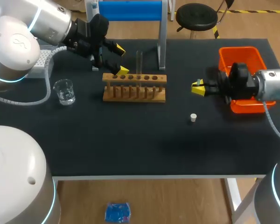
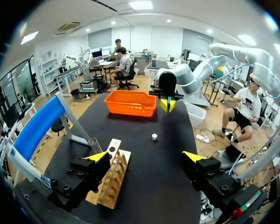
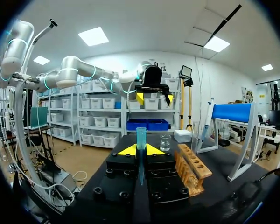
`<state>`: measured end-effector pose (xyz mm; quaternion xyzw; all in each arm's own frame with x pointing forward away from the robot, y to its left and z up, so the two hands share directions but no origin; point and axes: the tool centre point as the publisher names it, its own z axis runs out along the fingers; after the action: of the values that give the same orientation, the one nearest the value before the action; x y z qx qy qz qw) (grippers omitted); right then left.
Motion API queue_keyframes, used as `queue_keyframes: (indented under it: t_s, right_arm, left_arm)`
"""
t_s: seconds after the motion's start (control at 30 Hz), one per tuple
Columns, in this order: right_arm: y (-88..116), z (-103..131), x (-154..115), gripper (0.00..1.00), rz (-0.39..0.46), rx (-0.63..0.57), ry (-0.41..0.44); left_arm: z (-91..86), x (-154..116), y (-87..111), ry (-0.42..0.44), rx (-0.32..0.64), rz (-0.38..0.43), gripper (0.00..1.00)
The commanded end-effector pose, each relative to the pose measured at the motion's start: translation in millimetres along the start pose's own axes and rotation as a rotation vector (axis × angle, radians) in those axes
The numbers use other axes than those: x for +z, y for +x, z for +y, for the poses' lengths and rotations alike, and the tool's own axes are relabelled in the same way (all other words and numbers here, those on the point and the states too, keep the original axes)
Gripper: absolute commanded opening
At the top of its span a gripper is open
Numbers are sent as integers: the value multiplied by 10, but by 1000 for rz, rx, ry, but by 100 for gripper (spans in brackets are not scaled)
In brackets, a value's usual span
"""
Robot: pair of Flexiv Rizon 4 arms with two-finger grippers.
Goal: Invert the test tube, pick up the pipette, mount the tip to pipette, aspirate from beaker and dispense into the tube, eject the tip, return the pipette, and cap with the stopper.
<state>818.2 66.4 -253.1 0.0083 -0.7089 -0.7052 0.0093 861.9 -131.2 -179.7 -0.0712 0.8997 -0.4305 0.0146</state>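
A wooden tube rack stands mid-table with a clear test tube upright in it. My left gripper hangs open just above the rack's left end; in the left wrist view its fingers straddle the rack and nothing is held. My right gripper is right of the rack, shut on a thin teal pipette tip that sticks up between its yellow tips. A glass beaker sits at the left, and a small white stopper lies in front of the right gripper.
An orange bin stands at the right, partly behind my right arm. A white tip box sits at the far left under my left arm. The blue-topped pipette stand rises behind the rack.
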Motion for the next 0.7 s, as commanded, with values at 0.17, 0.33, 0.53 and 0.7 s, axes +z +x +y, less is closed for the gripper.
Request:
queue_keyframes:
  t_s: [0.17,0.33,0.53,0.7]
  right_arm:
    - [7,6,-5,0,0,-1,1]
    - [7,6,-5,0,0,-1,1]
    - [7,6,-5,0,0,-1,1]
    - [7,6,-5,0,0,-1,1]
  left_arm:
    - [-5,-14,-4,-4,-1,3,100]
    - [-5,-14,-4,-4,-1,3,100]
    - [122,-151,-189,-23,-81,-52,100]
    - [428,-546,-664,-50,-199,-194,100]
